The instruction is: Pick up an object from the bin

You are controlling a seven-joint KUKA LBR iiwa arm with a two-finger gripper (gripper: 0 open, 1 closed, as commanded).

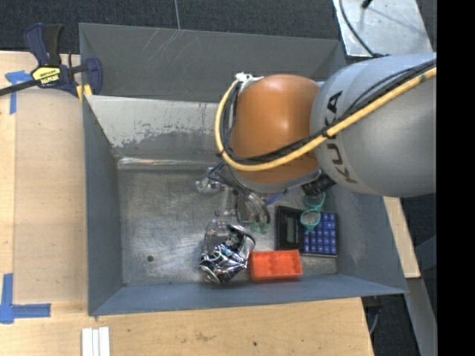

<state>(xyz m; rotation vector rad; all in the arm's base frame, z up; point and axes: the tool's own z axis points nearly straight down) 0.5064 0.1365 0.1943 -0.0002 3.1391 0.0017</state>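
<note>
My gripper (236,215) reaches down under the orange cover, near the front middle of the bin. Directly below its tip lies a crumpled black-and-white patterned wad (225,256), touching or nearly touching it. An orange rectangular block (275,265) sits just right of the wad against the front wall. Further right lies a dark calculator with blue keys (310,231). The fingers' stance is hidden among the metal parts.
The arm and its orange cover hang over the right and middle of the bin. The bin's left half has bare scuffed floor.
</note>
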